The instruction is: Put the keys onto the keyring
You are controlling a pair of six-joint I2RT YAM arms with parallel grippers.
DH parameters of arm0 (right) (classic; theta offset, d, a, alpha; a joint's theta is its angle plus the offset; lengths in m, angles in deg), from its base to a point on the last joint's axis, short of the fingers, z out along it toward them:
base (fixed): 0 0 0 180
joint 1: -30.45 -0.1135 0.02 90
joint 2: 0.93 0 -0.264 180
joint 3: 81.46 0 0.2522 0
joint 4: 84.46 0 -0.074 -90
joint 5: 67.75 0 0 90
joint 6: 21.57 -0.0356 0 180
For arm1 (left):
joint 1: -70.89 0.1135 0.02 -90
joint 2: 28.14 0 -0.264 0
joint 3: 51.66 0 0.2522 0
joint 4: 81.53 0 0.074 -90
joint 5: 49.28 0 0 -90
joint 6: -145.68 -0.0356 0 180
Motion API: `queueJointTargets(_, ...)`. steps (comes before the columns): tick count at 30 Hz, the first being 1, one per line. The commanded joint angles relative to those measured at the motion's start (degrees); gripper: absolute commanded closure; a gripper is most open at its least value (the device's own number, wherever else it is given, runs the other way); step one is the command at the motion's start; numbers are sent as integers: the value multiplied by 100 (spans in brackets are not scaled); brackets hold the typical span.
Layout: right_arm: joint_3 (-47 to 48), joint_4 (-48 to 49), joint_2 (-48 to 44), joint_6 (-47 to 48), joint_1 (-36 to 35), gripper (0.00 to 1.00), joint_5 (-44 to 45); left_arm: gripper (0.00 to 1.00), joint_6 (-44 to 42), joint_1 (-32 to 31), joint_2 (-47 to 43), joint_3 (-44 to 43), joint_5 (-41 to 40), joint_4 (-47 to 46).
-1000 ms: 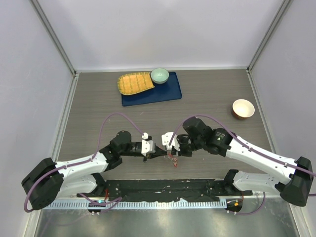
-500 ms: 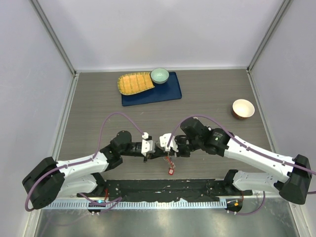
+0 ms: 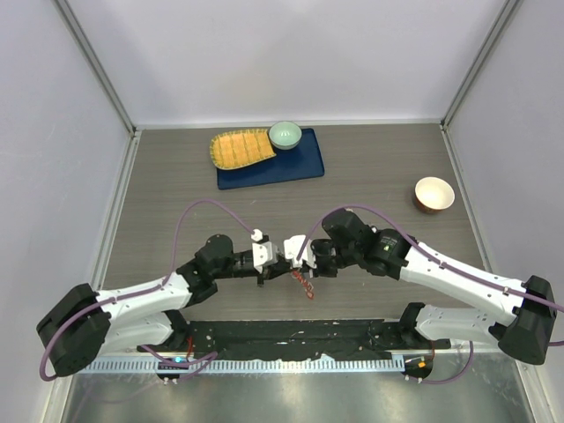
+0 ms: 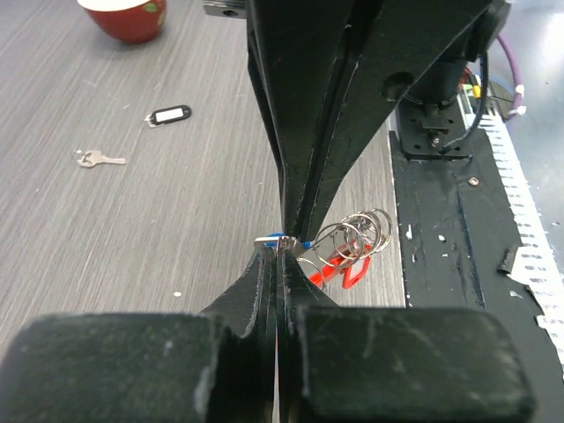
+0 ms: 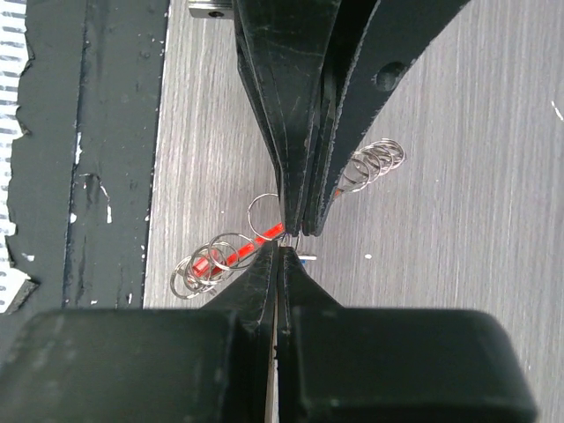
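Observation:
My two grippers meet tip to tip well above the table's near middle. My left gripper [image 3: 280, 269] is shut, and in the left wrist view [image 4: 282, 248] a blue-headed key [image 4: 284, 237] sits at its tips. My right gripper [image 3: 300, 264] is shut in the right wrist view [image 5: 284, 251] on a small ring of the keyring. The keyring's grey rings [image 4: 357, 233] and red tag [image 4: 339, 269] hang beside the tips. They also show in the right wrist view, rings [image 5: 207, 260] and tag [image 5: 242, 249], and in the top view [image 3: 305, 284]. I cannot pick out a red-headed key.
A bare silver key [image 4: 99, 159] and a black tag [image 4: 169, 115] lie on the table. An orange bowl [image 3: 434, 194] stands at the right. A blue tray [image 3: 300, 163] at the back holds a yellow woven dish [image 3: 241, 148] and a green bowl [image 3: 285, 134].
The hanging keyring dropped lower half a second ago and has now come back up close under the tips. Both grippers stayed together and barely moved.

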Motion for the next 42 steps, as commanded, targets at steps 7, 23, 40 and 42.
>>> queueJointTargets(7, -7, 432, -56, -123, -57, 99, 265, 100, 749, -30, -695, 247, -1158, -232)
queueJointTargets(23, -868, 1829, -126, -869, -57, 99, -50, 100, 1251, -30, -415, 1074, -1651, -2867)
queueJointTargets(40, -921, 2199, -767, -2724, 118, 51, 1426, 100, 1005, -30, 851, 880, -1695, -4442)
queueJointTargets(42, -773, 2112, -838, -2891, 399, 48, 1277, 100, 978, -21, 886, 863, -1686, -4504)
